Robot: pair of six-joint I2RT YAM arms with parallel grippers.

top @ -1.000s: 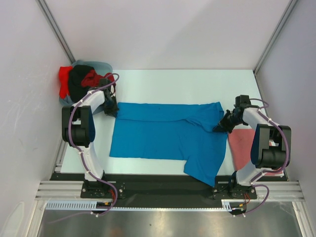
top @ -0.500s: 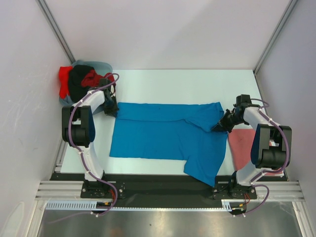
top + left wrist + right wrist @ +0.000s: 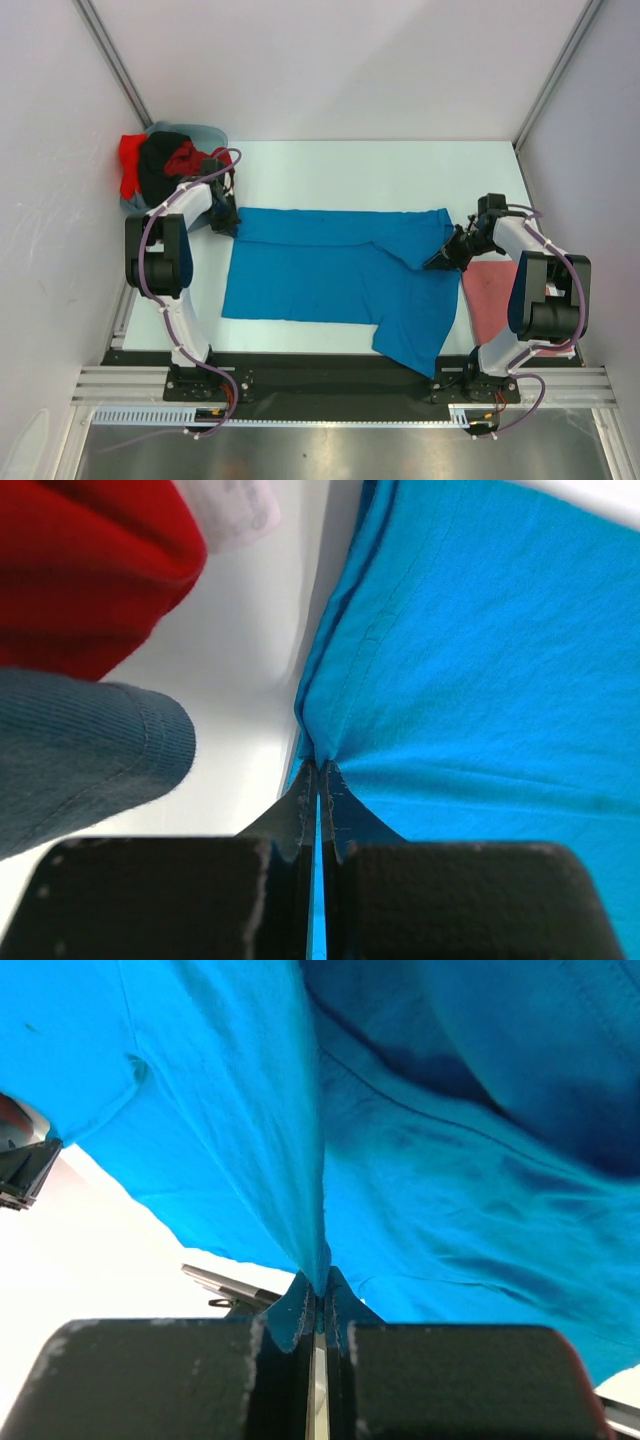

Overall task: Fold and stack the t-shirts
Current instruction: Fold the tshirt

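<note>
**Pinched at both ends**

The soft bright blue t-shirt (image 3: 330, 275) lies spread on the white table (image 3: 380, 170). The left gripper (image 3: 318, 780) is clamped on its far-left edge, the right gripper (image 3: 318, 1288) on its far-right fold. A dull pinkish-red shirt (image 3: 488, 300), seemingly folded, lies at the table's right edge.

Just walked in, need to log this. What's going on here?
The bright blue t-shirt lies spread out. The left pincer is shut on its far-left corner, the right pincer shut on a fold at its right side. A pinkish-red shirt lies to the right; other shirts are heaped far left.
</note>
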